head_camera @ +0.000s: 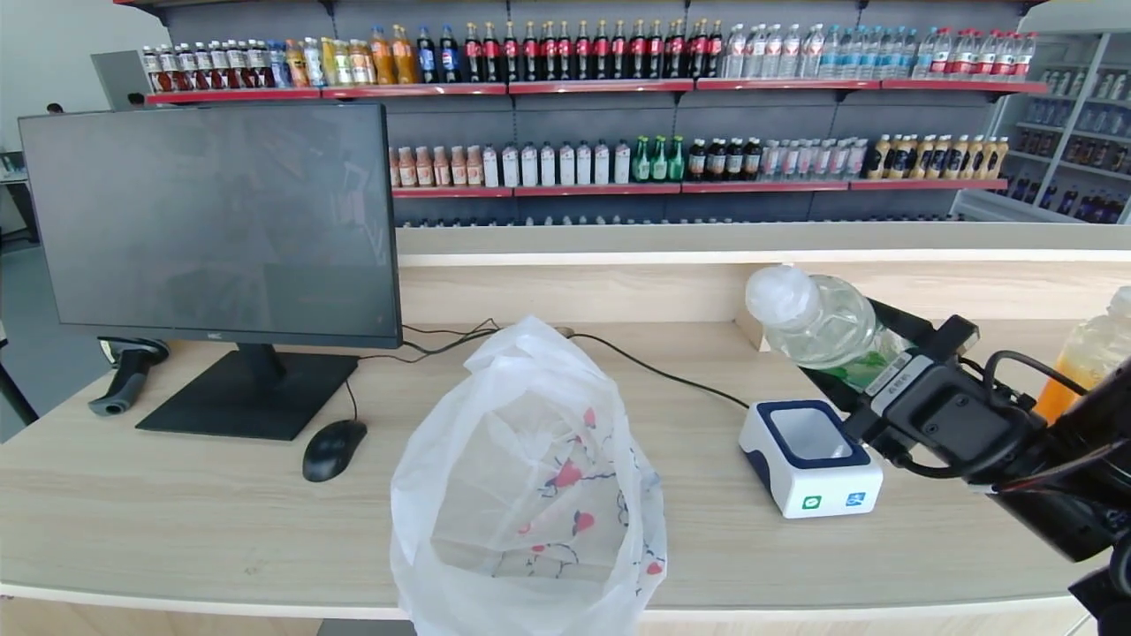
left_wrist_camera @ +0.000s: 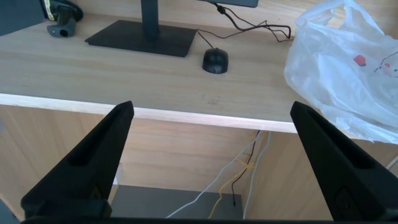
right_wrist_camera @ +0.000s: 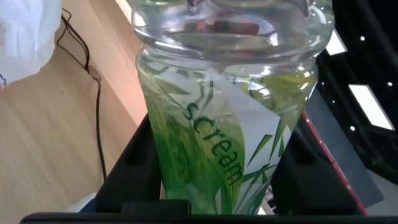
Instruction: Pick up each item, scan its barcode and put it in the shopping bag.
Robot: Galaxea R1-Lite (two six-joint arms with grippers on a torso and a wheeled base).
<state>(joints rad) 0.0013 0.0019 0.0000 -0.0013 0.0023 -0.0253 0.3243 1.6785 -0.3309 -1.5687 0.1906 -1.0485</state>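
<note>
My right gripper (head_camera: 853, 367) is shut on a clear water bottle (head_camera: 817, 322) with a green label, held tilted in the air just above and behind the white barcode scanner (head_camera: 808, 457). In the right wrist view the bottle (right_wrist_camera: 227, 118) sits between the black fingers (right_wrist_camera: 134, 168). The white shopping bag (head_camera: 530, 486) with red print stands open at the counter's front middle, left of the scanner. An orange drink bottle (head_camera: 1087, 353) stands at the far right. My left gripper (left_wrist_camera: 211, 162) hangs open in front of the counter's front edge, holding nothing, with the bag (left_wrist_camera: 345, 68) beyond it.
A dark monitor (head_camera: 212, 221) on its stand fills the counter's left, with a black mouse (head_camera: 334, 448) in front and a handheld scanner (head_camera: 128, 375) at far left. Cables (head_camera: 654, 371) run across the counter to the scanner. A raised ledge (head_camera: 707, 256) borders the back.
</note>
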